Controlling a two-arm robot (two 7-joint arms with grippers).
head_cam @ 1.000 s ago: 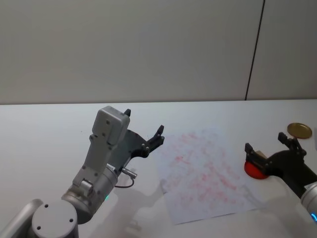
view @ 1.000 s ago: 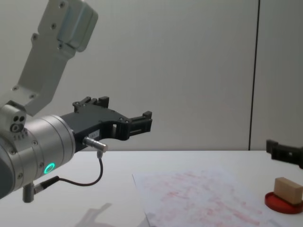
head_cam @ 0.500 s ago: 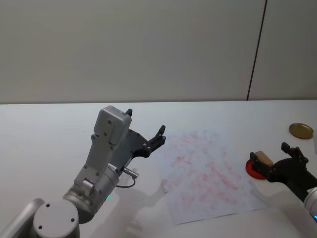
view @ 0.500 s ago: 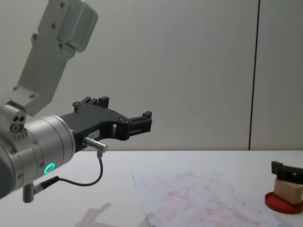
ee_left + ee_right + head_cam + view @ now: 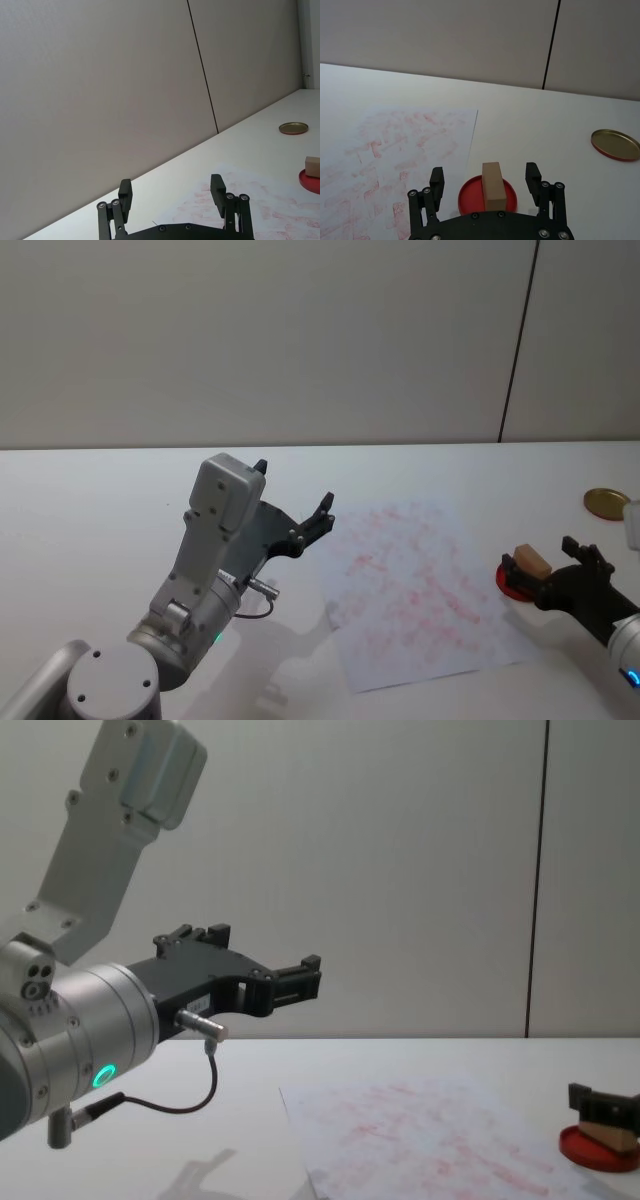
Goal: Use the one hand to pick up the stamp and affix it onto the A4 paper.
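Two pincers, both open. The right pincer (image 5: 485, 174) has its fingers either side of the stamp (image 5: 491, 184), not touching it. The stamp sits on the red ink pad (image 5: 468, 195), just beside the A4 paper (image 5: 410, 590) on the worktop (image 5: 100, 500). The left pincer (image 5: 171, 186) is raised, left of the paper.

The right pincer's (image 5: 485, 173) body hides the ink pad's (image 5: 469, 194) near rim in the right wrist view. In the chest view, 1 finger covers the stamp's (image 5: 605, 1134) top, and the A4 paper (image 5: 430, 1140) runs off the bottom edge.
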